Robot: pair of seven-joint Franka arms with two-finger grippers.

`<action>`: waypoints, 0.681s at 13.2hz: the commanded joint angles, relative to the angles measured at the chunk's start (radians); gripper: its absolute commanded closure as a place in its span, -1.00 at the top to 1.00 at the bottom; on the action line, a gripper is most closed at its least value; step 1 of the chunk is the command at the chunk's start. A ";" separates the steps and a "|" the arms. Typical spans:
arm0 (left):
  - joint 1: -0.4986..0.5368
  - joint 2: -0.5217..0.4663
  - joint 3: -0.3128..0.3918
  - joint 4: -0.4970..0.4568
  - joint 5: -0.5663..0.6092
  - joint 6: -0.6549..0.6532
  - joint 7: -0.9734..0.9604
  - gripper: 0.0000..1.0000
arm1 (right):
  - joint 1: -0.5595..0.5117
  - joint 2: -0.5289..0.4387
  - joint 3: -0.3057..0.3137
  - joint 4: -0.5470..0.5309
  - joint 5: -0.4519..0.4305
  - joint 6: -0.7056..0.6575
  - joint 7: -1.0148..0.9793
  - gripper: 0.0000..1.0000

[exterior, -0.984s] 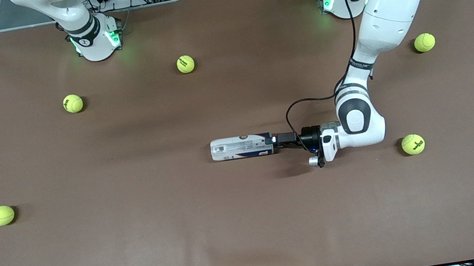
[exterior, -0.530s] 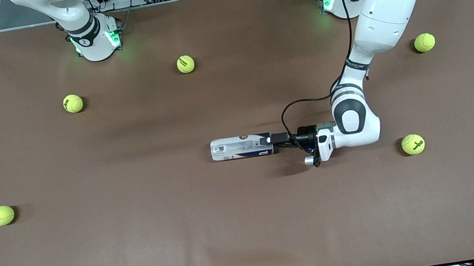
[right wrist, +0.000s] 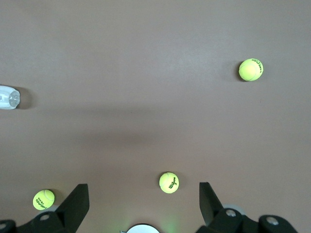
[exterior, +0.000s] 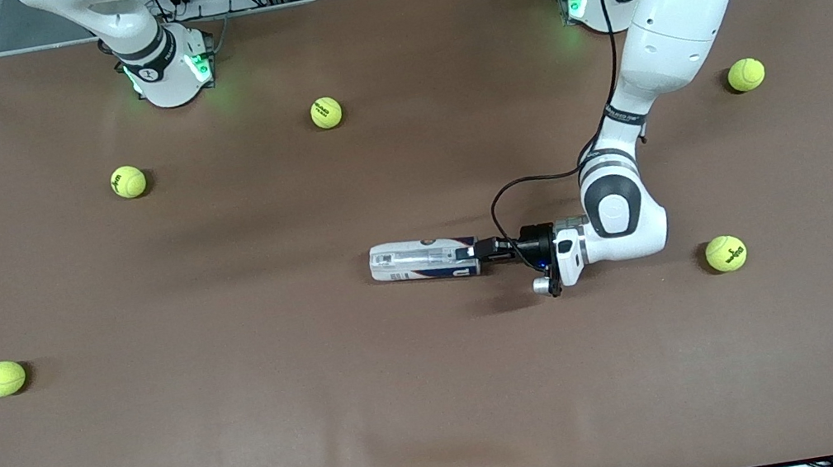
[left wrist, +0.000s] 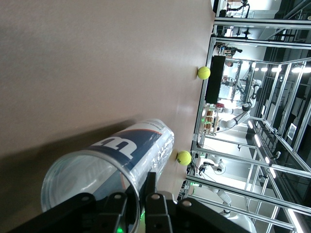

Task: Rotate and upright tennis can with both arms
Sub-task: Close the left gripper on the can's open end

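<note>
The tennis can (exterior: 425,260) lies on its side in the middle of the brown table, clear with a white and dark-blue label. My left gripper (exterior: 482,250) is at its open end toward the left arm's end of the table. In the left wrist view the gripper (left wrist: 141,187) is shut on the can (left wrist: 116,160), with the silver rim between the fingers, one inside and one outside. My right gripper (right wrist: 142,189) is open and empty, high over the table near the right arm's base. The can's closed end (right wrist: 8,97) shows in the right wrist view.
Several yellow-green tennis balls lie scattered: one (exterior: 726,253) close beside the left arm's wrist, one (exterior: 746,74) farther back, one (exterior: 326,112) and another (exterior: 128,181) near the right arm's base, one (exterior: 3,378) at the right arm's end. A cable loops above the left wrist.
My left gripper has slid toward the can and now overlaps its open end. The can's gripped end has shifted slightly nearer the front camera. The right arm has moved slightly.
</note>
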 commanded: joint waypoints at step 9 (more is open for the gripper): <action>-0.159 -0.050 0.029 0.285 0.452 0.118 -0.698 -1.00 | -0.049 0.009 0.006 -0.010 0.039 0.009 -0.039 1.00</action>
